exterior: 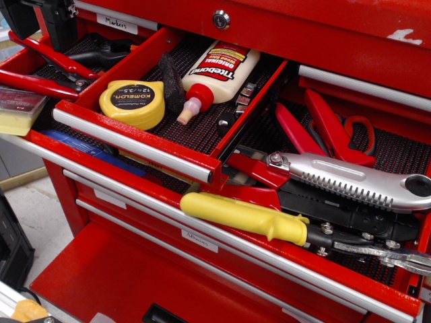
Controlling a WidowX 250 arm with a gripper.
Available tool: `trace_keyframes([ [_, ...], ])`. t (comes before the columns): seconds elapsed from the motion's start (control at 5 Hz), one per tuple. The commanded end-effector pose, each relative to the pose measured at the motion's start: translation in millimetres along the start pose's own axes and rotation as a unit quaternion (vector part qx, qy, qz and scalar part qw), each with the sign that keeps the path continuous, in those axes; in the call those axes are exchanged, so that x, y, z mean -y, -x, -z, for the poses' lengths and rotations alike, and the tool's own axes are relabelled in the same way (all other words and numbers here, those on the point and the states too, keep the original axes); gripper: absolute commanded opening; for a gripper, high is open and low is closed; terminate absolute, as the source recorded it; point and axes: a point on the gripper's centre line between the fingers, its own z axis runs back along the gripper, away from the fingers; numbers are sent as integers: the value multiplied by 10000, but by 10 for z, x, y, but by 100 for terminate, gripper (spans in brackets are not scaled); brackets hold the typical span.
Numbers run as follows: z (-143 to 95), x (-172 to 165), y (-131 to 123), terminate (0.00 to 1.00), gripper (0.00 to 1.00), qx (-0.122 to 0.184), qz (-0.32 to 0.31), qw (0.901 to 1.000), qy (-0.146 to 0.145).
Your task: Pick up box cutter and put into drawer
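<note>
Nearest the lens: yellow-handled tool, lying slantwise across the front lip of the wide red drawer, handle toward the left. Just behind it, resting on top of dark-bladed, red-handled snips: box cutter, silver-grey, ribbed edge toward the front, screw end at the left, round dark hole at the far right. Lies outside the narrow drawer, just to its right and lower down, apart from its wall. Farther back in the same wide compartment, red-handled pliers on black liner.

Pulled open at centre: narrow drawer with silver bar handle and black ribbed liner. Inside, yellow tape measure at the front left, glue bottle lying on its side with red nozzle toward the front, dark block between the two, small metal pieces to the right of the bottle.

At the top left corner, black blocky hardware, perhaps the end effector, cropped by the edge; cannot tell whether wide, narrow or holding anything. Well apart from the box cutter.
</note>
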Motion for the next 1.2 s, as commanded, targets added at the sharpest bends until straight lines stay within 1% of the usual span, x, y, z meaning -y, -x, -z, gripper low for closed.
trace_keyframes([
  [0.0,0,0,0,0,100,0,0,10000,0],
  [0.2,-290,453,-40,0,100,-522,-1196,9908,-350],
  [0.4,-435,924,-8,0,100,-392,-2433,9683,-401],
  [0.6,-485,1407,-101,0,100,-488,-3631,9305,-54],
  [0.8,-442,1868,-254,0,100,-422,-4766,8778,235],
  [1.0,-327,2324,-389,0,100,-182,-5699,8205,403],
])
